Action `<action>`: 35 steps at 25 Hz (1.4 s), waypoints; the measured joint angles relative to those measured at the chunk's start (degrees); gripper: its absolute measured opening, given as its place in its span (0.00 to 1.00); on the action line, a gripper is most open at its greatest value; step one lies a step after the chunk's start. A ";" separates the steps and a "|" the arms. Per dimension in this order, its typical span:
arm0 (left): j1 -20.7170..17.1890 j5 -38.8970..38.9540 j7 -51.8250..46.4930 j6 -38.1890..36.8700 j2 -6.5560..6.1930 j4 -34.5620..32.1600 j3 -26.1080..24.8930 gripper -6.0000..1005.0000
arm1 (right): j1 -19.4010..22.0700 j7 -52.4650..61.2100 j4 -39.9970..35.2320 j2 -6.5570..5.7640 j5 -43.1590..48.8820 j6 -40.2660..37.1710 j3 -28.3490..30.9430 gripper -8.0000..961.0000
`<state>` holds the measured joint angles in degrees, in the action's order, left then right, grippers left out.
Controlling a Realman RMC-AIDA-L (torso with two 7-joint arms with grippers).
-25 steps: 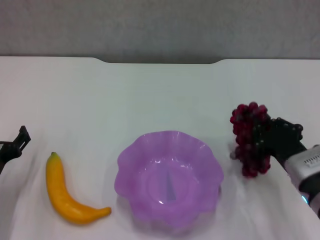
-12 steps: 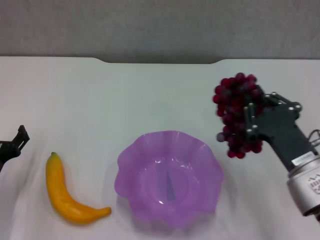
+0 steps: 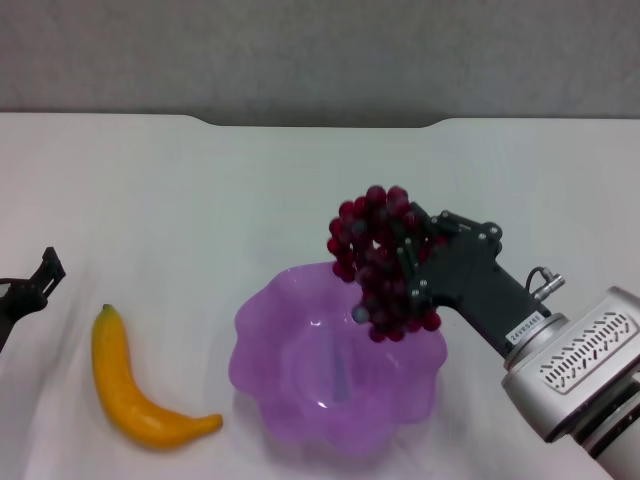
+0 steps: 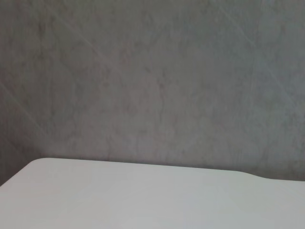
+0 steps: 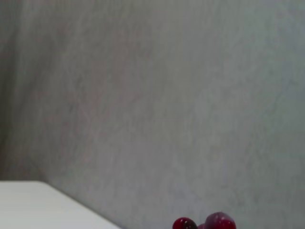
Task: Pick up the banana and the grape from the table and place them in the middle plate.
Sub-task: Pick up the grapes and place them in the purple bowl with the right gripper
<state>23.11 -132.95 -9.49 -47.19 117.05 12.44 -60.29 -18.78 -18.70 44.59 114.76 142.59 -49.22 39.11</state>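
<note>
Your tabletop [image 3: 200, 180] is white with a notched far edge, and it carries the plate and the banana; nothing has shifted on it but the right arm and its load.

The middle plate [image 3: 270, 340], the purple scalloped one, sits near the front centre where it sat a second ago, with nothing in it.

Your right hand [image 3: 405, 275] has swung in from the right side of the tabletop, where it was a second ago. It now reaches over the plate's far right rim, clamped on the grape [image 3: 375, 260]. The bunch hangs clear of the tabletop, its lower berries dangling above the plate's rim and inner wall. The right wrist view catches only a couple of berries [image 5: 209, 223] at its edge.

The banana [image 3: 130, 390] lies to the left of the plate, near it but apart, untouched.

Your left hand [image 3: 30, 290] is parked at the left edge beyond the banana. You cannot tell from here whether it is open or closed.

So the carry looks nearly done. You likely need to bring the bunch a little further over the plate's centre, lower it and let go. Release too near the rim and the bunch could drape over the edge. The banana is yet to be picked.
</note>
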 joint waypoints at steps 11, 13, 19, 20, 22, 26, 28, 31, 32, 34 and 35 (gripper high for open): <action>0.11 0.27 0.00 0.03 0.11 0.11 0.00 0.89 | -5.56 11.60 -7.71 0.26 -0.12 3.52 -4.61 0.19; 0.11 0.29 0.00 0.04 0.11 0.11 0.00 0.89 | -6.02 12.39 -7.83 0.27 -0.07 4.88 -4.68 0.19; 0.10 0.28 0.00 0.02 0.11 0.11 0.00 0.89 | -6.18 12.92 -8.08 0.21 -0.11 7.53 -4.77 0.19; 0.10 0.32 0.00 0.02 0.11 0.11 0.00 0.89 | -6.17 13.00 -8.37 0.18 -0.18 7.66 -4.67 0.18; 0.09 0.33 0.00 0.01 0.11 0.11 0.00 0.89 | -6.18 13.51 -9.30 0.20 -0.37 7.73 -4.34 0.18; 0.09 0.28 0.00 -0.01 0.11 0.13 0.00 0.89 | -6.20 13.72 -9.63 0.22 -0.39 7.57 -4.19 0.16; 0.10 0.23 0.00 -0.01 0.11 0.13 0.00 0.89 | -6.25 13.73 -9.65 0.22 -0.39 7.51 -4.20 0.21; 0.18 0.12 0.00 -0.01 0.11 0.13 0.00 0.89 | -6.32 13.74 -9.69 0.20 -0.39 7.56 -4.20 0.35; 0.22 0.10 0.00 -0.01 0.11 0.13 0.00 0.89 | -6.33 13.74 -9.73 0.20 -0.39 7.62 -4.20 0.40; 0.37 0.08 0.00 -0.01 0.11 0.13 0.03 0.89 | -6.41 13.76 -10.02 0.20 -0.41 7.59 -4.19 0.48; 0.46 0.08 0.00 0.03 0.11 0.13 0.10 0.89 | -6.47 13.79 -10.26 0.21 -0.43 7.48 -4.17 0.52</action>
<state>23.56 -132.87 -9.49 -47.16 117.17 12.57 -60.19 -25.25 -4.92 34.33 114.97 142.16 -41.74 34.94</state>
